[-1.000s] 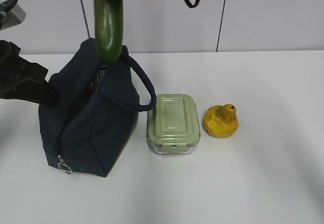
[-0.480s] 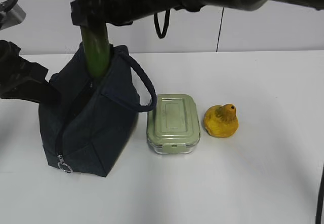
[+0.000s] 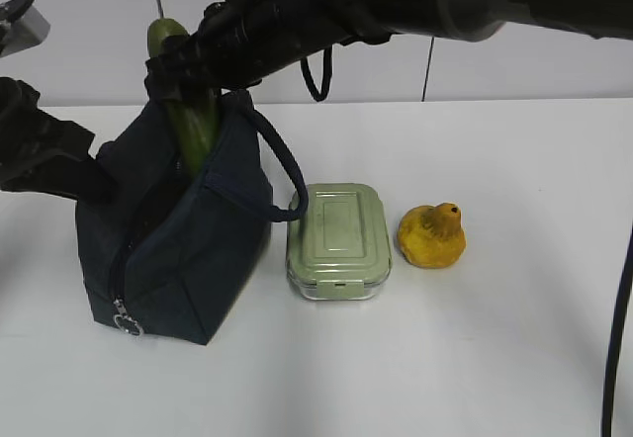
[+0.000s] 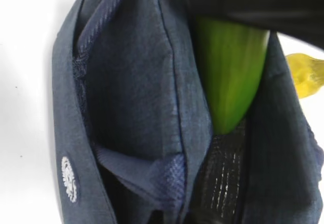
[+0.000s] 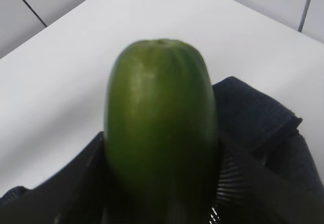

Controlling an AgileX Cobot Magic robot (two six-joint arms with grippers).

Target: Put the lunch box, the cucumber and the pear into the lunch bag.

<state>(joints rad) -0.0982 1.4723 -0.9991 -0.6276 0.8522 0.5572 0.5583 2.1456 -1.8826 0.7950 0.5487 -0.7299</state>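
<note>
Lunch bag: dark navy fabric, standing on the counter at left, top open, loop handle arching to the right, silver zipper pull low on its front corner.

Cucumber: upright, lower end inside the bag's mouth, upper end standing above it. Right gripper closed around its upper part, the arm reaching across from the right.

Lunch box: green ridged lid, clear base, on the counter just right of the bag, under the handle's end.

Pear: yellow-orange, on the counter just right of the box, apart from it.

Left gripper: black, pressed to the bag's left side at the opening, shut, apparently on the fabric edge; the pinch itself was hidden.

Left wrist view only: bag interior, the cucumber's lower end between fabric walls above a dark mesh lining, a white round logo on the outer panel, a sliver of pear beyond.

Right wrist view only: the cucumber's rounded top filling the middle of the frame, black gripper parts on both sides.

Surface: plain white counter. Room: white panelled wall behind, with dark vertical seams.
</note>
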